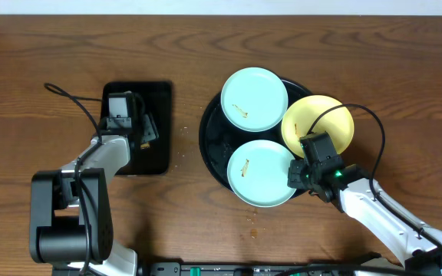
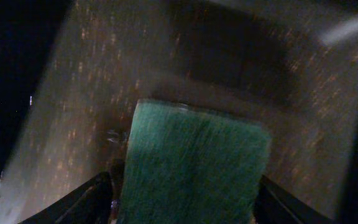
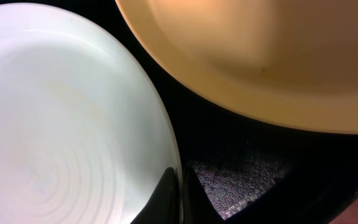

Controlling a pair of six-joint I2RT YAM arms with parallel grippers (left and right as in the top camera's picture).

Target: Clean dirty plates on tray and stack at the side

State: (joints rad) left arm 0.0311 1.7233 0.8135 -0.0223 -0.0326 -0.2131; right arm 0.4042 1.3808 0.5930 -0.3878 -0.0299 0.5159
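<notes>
Jaws closed, right gripper point(image 3: 180, 177) at near mint plate point(image 3: 61, 124) rim

From overhead we look straight down on the brown wooden tabletop point(image 1: 52, 54). Our left wrist view faces down, very near a green textured sponge point(image 2: 194, 168) above the small rectangular black tray point(image 1: 163, 107). Our right wrist view sits close over the large round black tray point(image 3: 241, 177), sharing with overhead one pale mint-blue round plate point(image 3: 61, 124) and the pale yellow round plate point(image 3: 260, 56).
</notes>
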